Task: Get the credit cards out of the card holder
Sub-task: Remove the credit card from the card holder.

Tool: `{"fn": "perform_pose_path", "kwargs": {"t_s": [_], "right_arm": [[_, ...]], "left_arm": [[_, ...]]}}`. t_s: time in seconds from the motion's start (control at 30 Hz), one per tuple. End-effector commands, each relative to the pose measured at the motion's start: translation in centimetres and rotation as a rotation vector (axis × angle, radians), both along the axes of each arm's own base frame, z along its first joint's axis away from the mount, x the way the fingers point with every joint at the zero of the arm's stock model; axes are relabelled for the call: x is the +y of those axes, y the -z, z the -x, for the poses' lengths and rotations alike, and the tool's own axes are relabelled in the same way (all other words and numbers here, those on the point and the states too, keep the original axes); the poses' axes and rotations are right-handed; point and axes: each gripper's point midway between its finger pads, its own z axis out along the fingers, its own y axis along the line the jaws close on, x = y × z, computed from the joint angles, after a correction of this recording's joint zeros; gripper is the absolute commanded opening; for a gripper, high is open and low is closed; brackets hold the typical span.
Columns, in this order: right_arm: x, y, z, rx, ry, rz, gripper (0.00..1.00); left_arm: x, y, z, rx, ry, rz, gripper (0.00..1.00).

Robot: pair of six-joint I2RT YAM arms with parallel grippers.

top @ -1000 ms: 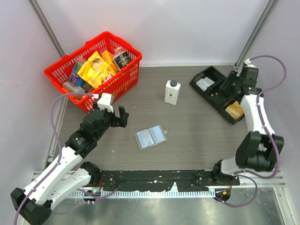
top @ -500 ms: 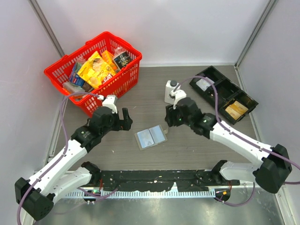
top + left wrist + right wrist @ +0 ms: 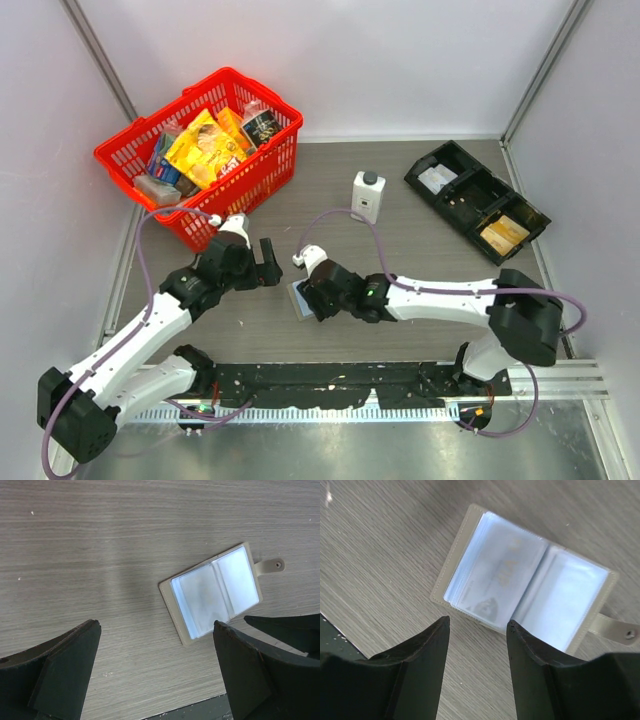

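I see the grey wood-grain table (image 3: 430,260) filling the middle of the top view. A red basket (image 3: 262,175) full of packets sits at upper left, and a long black tray (image 3: 470,195) at upper right. A white bottle (image 3: 367,196) stands upright between them, well apart from my work area.

The left gripper (image 3: 262,262) hangs left of centre with its fingers spread wide and nothing between them. The right gripper (image 3: 310,295) reaches across to the middle of the table. Its fingers are partly apart and clamped on nothing, poised over the near long edge of the card holder (image 3: 172,611). I cannot tell whether they touch it.

The holder lies opened flat near the table's centre with both clear pockets facing up. In the left wrist view its long axis runs from lower left to upper right, and the strap tab (image 3: 270,566) sticks out of the right-hand end. The credit cards (image 3: 495,577) sit inside the pockets, pale blue-white, with their long sides across the holder's length.

There is bare table on every side of the holder. The dark front edge of the table lies close below its lower left corner in the left wrist view.
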Motion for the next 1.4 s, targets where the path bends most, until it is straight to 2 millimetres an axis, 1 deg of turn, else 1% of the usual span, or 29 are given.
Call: {"fn": "perform_pose_path", "kwargs": {"t_s": [0.0, 0.17, 0.27, 0.33, 0.47, 0.57, 0.63, 0.7, 0.73, 0.77, 0.8, 0.83, 0.87, 0.93, 0.97, 1.03, 1.07, 1.13, 1.17, 1.2, 1.23, 1.27, 1.33, 1.37], "right_arm": [[2.6, -0.9, -0.7, -0.071, -0.004, -0.035, 0.54], [2.9, 1.5, -0.5, -0.054, -0.016, 0.010, 0.54], [3.3, 2.4, -0.1, -0.043, -0.031, 0.020, 0.54], [3.1, 3.0, -0.1, -0.044, -0.024, 0.042, 0.54], [2.0, 4.6, -0.7, -0.060, 0.029, 0.099, 0.54], [1.3, 5.2, -0.7, -0.062, 0.045, 0.115, 0.50], [1.2, 5.4, -0.7, -0.058, 0.050, 0.112, 0.47], [1.3, 5.3, -0.6, -0.055, 0.052, 0.102, 0.42], [1.3, 5.1, -0.6, -0.054, 0.055, 0.095, 0.37], [1.3, 5.2, -0.6, -0.055, 0.059, 0.091, 0.36], [1.3, 4.9, -0.7, -0.056, 0.063, 0.082, 0.30], [1.3, 4.9, -0.7, -0.056, 0.065, 0.081, 0.27], [1.4, 4.7, -0.7, -0.058, 0.069, 0.072, 0.24], [1.5, 4.1, -0.9, -0.064, 0.077, 0.055, 0.24], [1.7, 3.8, -0.9, -0.063, 0.076, 0.043, 0.18], [1.9, 3.1, -1.1, -0.068, 0.089, 0.027, 0.12], [1.7, 2.8, -1.4, -0.078, 0.101, 0.035, 0.12], [1.7, 2.1, -1.8, -0.096, 0.121, 0.036, 0.16], [1.8, 1.6, -1.9, -0.102, 0.122, 0.029, 0.25], [2.1, 1.2, -2.0, -0.108, 0.125, 0.020, 0.29], [2.3, 0.9, -2.1, -0.108, 0.123, 0.011, 0.38], [2.7, 0.5, -2.3, -0.113, 0.124, -0.002, 0.42], [3.2, 0.6, -2.4, -0.110, 0.122, -0.002, 0.48], [3.2, 1.0, -2.5, -0.108, 0.128, 0.007, 0.50]], "left_arm": [[-0.1, 0.4, 0.3, 0.029, -0.023, 0.028, 0.99], [-0.1, 0.5, 0.4, 0.033, -0.025, 0.028, 0.99], [-0.1, 0.6, 0.4, 0.036, -0.024, 0.028, 0.98], [-0.1, 0.6, 0.4, 0.037, -0.022, 0.027, 0.99], [-0.2, 0.7, 0.4, 0.041, -0.021, 0.030, 0.99], [-0.3, 0.7, 0.4, 0.045, -0.018, 0.036, 0.99], [-0.4, 0.7, 0.5, 0.045, -0.014, 0.039, 0.99], [-0.5, 0.7, 0.5, 0.046, -0.012, 0.043, 0.98], [-0.6, 0.7, 0.5, 0.046, -0.009, 0.046, 0.98], [-0.7, 0.6, 0.5, 0.045, -0.007, 0.051, 0.98], [-0.7, 0.6, 0.5, 0.046, -0.005, 0.053, 0.98], [-0.8, 0.6, 0.5, 0.048, -0.003, 0.058, 0.98], [-1.0, 0.6, 0.5, 0.049, 0.001, 0.062, 0.98], [-1.2, 0.6, 0.5, 0.054, 0.003, 0.073, 0.98], [-1.3, 0.6, 0.5, 0.056, 0.002, 0.078, 0.98], [-1.4, 0.6, 0.5, 0.056, 0.001, 0.090, 0.98], [-1.4, 0.6, 0.5, 0.056, -0.004, 0.093, 0.98], [-1.4, 0.6, 0.4, 0.052, -0.014, 0.100, 0.98], [-1.3, 0.6, 0.4, 0.050, -0.022, 0.100, 0.98], [-1.2, 0.6, 0.4, 0.048, -0.029, 0.104, 0.98], [-1.1, 0.6, 0.3, 0.045, -0.035, 0.105, 0.98], [-1.1, 0.6, 0.3, 0.041, -0.039, 0.108, 0.98], [-1.1, 0.5, 0.2, 0.036, -0.048, 0.113, 0.98], [-1.1, 0.4, 0.3, 0.034, -0.050, 0.116, 0.98]]}}
